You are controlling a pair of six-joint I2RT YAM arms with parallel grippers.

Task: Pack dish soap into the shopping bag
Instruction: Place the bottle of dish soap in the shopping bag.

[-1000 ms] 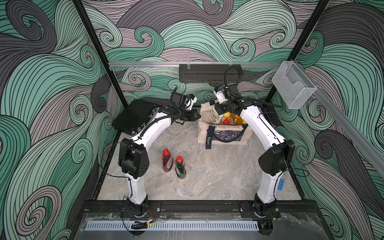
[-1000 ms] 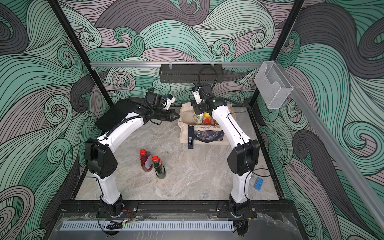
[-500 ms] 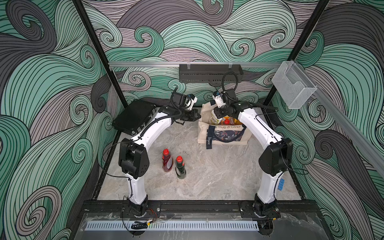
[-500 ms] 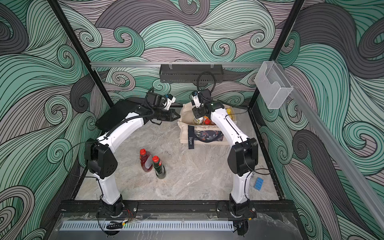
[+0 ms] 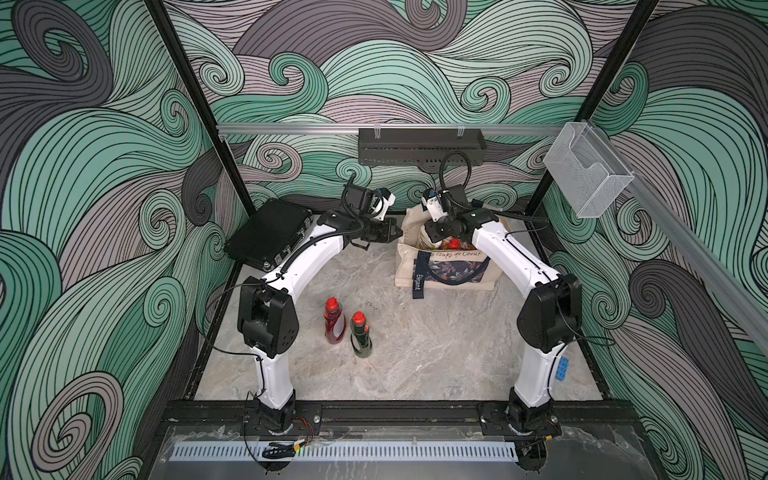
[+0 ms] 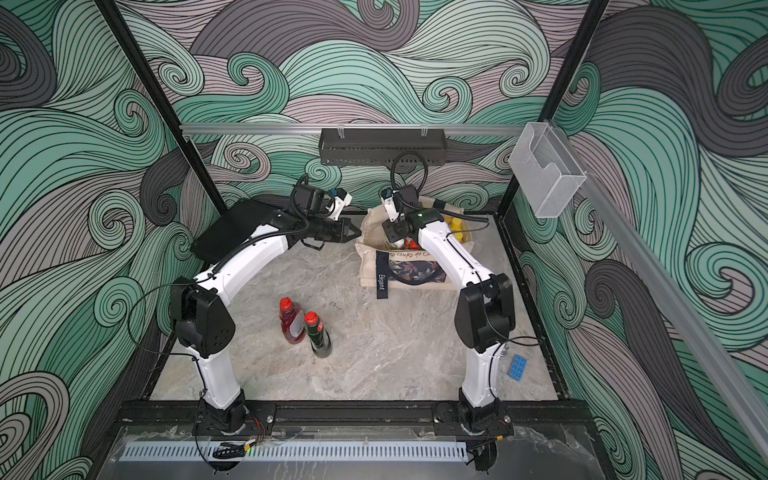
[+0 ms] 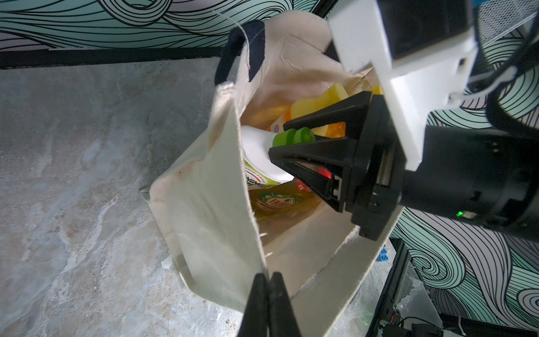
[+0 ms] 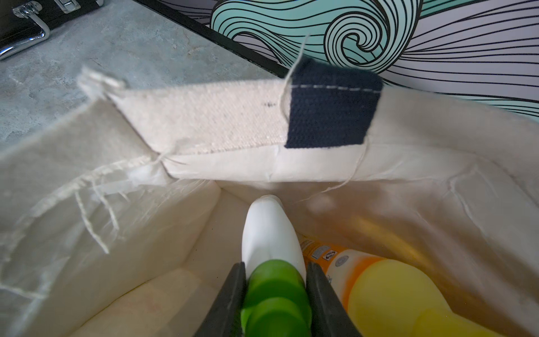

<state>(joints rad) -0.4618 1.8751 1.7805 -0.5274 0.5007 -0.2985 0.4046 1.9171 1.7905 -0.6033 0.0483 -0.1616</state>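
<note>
Right wrist view: right tool (image 8: 275,270) clamped on white green-capped plastic bottle (image 8: 269,230) inside cream canvas tote (image 8: 204,116), at back of desk, a bit right of centre (image 8: 102,38); left tool (image 7: 268,281) closed on tote rim. Might wedge against orange yellow-capped bottle (image 8: 388,294), tipping over on release.

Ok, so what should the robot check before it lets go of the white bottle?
1. The right gripper clamps the white bottle by its green cap: ok.
2. The white bottle is down inside the bag: ok.
3. The left gripper pinches the bag's edge, so its mouth is open: ok.
4. The white bottle's bottom rests on something: cannot tell.
5. There is free room beside the orange bottle in the bag: ok.
6. The red bottle and dark-green bottle stand upright on the table, ready for later: ok.
</note>
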